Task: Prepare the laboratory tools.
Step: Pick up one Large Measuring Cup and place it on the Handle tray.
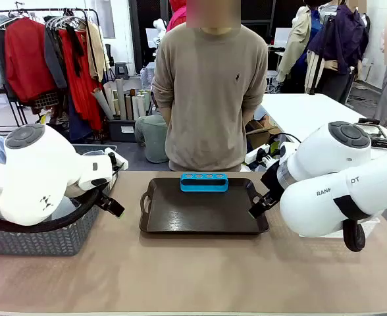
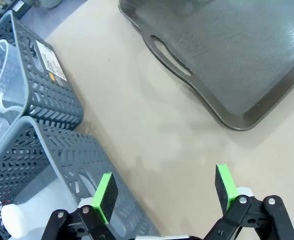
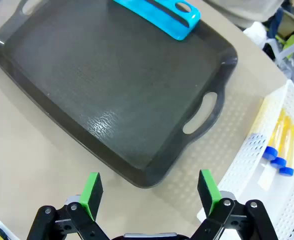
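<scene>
The blue rack (image 1: 204, 182) already stands on the tray (image 1: 200, 217), along its far edge with its four holes facing up. It looks like light, stiff plastic that should stay put when something is pushed into it. The test tubes (image 3: 281, 142) lie side by side in the white basket (image 3: 247, 165) just beyond the tray's handle. They are blue-capped with yellow-orange contents, and at least three caps show. They are probably light, smooth and apt to roll, so a firm pinch across the body below the cap seems safest, leaving the bottom end free for the rack. On the other side, the clear beaker (image 2: 4, 75) sits in the farther of two grey baskets (image 2: 57, 100). It looks thin-walled and likely to flex, so it is better taken by its rim or handle than squeezed across the middle. The whitish flask (image 2: 17, 220) lies on its side in the nearer basket; its narrow neck looks the surest place to hold, since the sloping body would probably slip. The left tool (image 2: 164, 187) hangs spread wide and empty over the bare surface (image 1: 200, 276) at the edge of that basket. The right tool (image 3: 149, 190) is equally spread and empty, above the tray's near corner beside the white basket. A person (image 1: 210, 92) stands at the far side.
</scene>
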You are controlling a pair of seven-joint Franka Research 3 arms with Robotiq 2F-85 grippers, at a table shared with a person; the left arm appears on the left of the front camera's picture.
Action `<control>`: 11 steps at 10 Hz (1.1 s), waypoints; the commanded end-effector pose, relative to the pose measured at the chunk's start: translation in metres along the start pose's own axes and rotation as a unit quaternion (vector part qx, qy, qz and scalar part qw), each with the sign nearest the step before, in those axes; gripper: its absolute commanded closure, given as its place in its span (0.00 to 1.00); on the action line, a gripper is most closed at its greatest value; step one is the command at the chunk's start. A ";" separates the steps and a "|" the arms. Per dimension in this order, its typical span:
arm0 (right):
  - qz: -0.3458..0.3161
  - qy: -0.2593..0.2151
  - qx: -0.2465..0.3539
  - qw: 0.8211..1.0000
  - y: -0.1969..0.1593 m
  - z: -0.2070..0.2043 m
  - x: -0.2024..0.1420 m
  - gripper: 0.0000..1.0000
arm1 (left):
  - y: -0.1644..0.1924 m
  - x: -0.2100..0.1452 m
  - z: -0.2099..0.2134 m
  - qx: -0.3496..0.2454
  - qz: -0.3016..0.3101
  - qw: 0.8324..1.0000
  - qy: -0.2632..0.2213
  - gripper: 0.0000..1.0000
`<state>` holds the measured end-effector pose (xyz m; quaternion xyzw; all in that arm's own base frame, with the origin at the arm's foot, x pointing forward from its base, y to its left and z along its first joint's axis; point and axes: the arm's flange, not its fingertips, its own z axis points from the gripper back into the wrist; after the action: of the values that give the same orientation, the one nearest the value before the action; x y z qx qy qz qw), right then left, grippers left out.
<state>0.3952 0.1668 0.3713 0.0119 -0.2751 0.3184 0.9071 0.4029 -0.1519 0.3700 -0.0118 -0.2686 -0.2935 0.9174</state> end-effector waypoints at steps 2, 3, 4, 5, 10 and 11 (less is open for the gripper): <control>0.000 0.000 0.000 1.000 0.000 0.000 0.000 0.00 | 0.000 0.000 0.000 0.000 0.000 1.000 0.000 0.00; 0.000 0.000 0.000 1.000 0.000 0.000 0.000 0.00 | 0.000 0.000 0.000 0.000 0.000 1.000 0.000 0.00; 0.000 0.000 0.000 1.000 0.000 0.000 0.000 0.00 | 0.000 0.000 0.000 0.000 0.000 1.000 0.000 0.00; 0.000 0.000 0.000 1.000 0.000 0.000 0.000 0.00 | 0.000 0.000 0.000 0.000 0.000 1.000 0.000 0.00; 0.000 0.000 0.000 1.000 0.000 0.000 0.000 0.00 | 0.000 0.000 0.000 0.000 0.000 1.000 0.000 0.00; 0.000 0.000 0.000 1.000 0.000 0.000 0.000 0.00 | 0.000 0.000 0.000 0.000 0.000 1.000 0.000 0.00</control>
<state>0.3951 0.1669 0.3713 0.0117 -0.2751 0.3186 0.9070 0.4026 -0.1526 0.3700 -0.0118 -0.2686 -0.2941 0.9172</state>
